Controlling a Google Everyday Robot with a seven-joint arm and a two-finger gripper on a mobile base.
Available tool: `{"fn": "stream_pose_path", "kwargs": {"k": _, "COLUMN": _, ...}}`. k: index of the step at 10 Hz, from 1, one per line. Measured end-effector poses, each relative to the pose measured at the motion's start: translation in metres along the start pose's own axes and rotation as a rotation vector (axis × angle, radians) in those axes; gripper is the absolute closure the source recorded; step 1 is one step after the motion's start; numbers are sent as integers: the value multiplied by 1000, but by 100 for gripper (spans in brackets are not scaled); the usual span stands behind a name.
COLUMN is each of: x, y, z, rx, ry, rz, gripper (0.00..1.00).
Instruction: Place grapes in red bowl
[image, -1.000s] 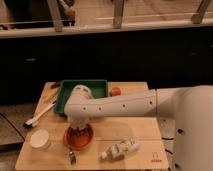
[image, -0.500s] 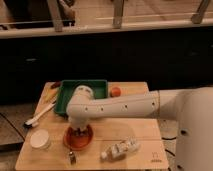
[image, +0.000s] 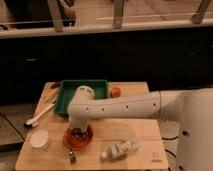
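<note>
The grapes (image: 77, 132) show as a small dark, lumpy cluster, reddish-brown, lying inside the red bowl (image: 67, 142), which is round and shallow with a darker rim. The bowl sits near the front left of the counter (image: 140, 131). The end effector (image: 78, 131) hangs straight down over the bowl, right at the grapes; whether it grips them or stands apart cannot be told.

A small mark sits at the counter's front right corner, too small to read. A clear bottle (image: 120, 149) lies on its side right of the bowl, its label unreadable.

The counter is pale wood. On it also: a green tray (image: 100, 87) behind the bowl, an orange (image: 116, 92) just right of the tray, a white cup (image: 39, 140) left of the bowl, and a brush (image: 38, 117) at the left edge. Behind is a dark wall under a pale ledge with railing posts.
</note>
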Motion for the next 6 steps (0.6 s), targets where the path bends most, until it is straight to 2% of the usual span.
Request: {"fn": "stream_pose_path", "kwargs": {"k": 6, "x": 0, "y": 0, "z": 0, "rx": 3, "ry": -2, "rz": 4, "gripper": 50}}
